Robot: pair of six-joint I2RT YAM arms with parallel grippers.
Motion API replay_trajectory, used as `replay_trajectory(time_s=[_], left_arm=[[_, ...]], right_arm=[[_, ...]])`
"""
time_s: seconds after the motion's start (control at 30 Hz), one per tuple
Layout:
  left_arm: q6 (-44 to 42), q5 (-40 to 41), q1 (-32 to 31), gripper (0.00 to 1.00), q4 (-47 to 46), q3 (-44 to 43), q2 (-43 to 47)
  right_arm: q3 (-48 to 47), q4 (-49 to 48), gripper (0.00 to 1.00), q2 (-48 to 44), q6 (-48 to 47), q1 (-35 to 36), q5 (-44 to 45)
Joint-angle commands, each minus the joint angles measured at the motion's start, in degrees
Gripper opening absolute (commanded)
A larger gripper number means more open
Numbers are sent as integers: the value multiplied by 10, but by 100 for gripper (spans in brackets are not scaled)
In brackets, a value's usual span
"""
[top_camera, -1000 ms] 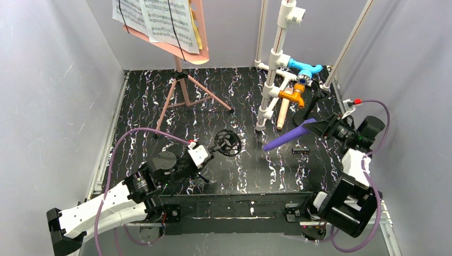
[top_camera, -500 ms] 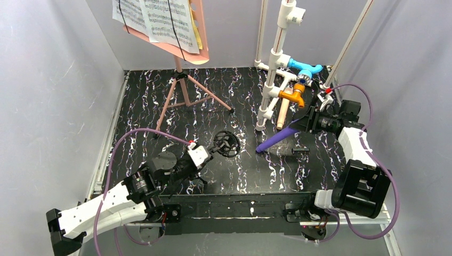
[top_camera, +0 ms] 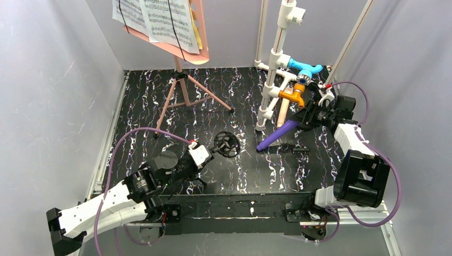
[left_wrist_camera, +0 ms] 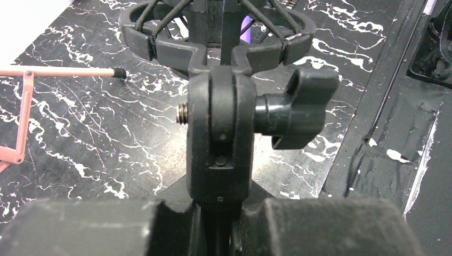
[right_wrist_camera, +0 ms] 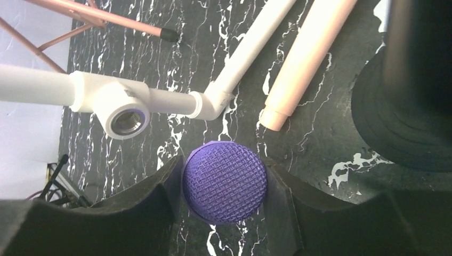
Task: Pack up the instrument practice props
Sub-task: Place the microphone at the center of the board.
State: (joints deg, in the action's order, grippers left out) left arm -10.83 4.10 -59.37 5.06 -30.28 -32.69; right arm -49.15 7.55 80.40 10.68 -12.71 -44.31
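My left gripper [top_camera: 207,153] is shut on the stem of a small black tripod mount [left_wrist_camera: 221,133], whose ring-shaped cradle [top_camera: 228,144] sticks out ahead of it. My right gripper [top_camera: 305,118] is shut on the mesh head of the purple microphone [right_wrist_camera: 224,181]. Its handle [top_camera: 273,137] slants down to the mat. The beige microphone [top_camera: 282,113] leans by the pipe frame and also shows in the right wrist view [right_wrist_camera: 306,58]. The pink sheet-music holder [top_camera: 181,88] stands at the back left, carrying printed music pages [top_camera: 154,18] and a yellow folder [top_camera: 198,32].
The white pipe frame [top_camera: 274,64] with blue and orange fittings stands at the back right, just left of my right gripper. A small black comb-like piece [top_camera: 301,151] lies on the mat. A black round base [right_wrist_camera: 405,112] is close on the right. Grey walls enclose the mat.
My right arm has swung back and left with the purple microphone, toward the pipe frame, and the handle tip has come down to the mat. My left arm has barely moved.
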Motion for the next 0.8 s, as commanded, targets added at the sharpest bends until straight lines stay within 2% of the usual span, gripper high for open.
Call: replay_trajectory(time_s=[0.0, 0.1, 0.4, 0.63, 0.77], left_arm=[[3, 7, 2, 0, -21, -35, 9], [5, 8, 2, 0, -23, -31, 12], [8, 6, 2, 0, -29, -31, 4], [13, 4, 2, 0, -29, -29, 5], [13, 5, 2, 0, -28, -29, 8]], right_arm=[[-6, -32, 20, 2, -34, 3, 110], [21, -39, 21, -15, -44, 3, 150], [68, -55, 36, -44, -43, 2, 223], [81, -66, 37, -44, -45, 3, 225], [86, -70, 47, -46, -42, 3, 212]])
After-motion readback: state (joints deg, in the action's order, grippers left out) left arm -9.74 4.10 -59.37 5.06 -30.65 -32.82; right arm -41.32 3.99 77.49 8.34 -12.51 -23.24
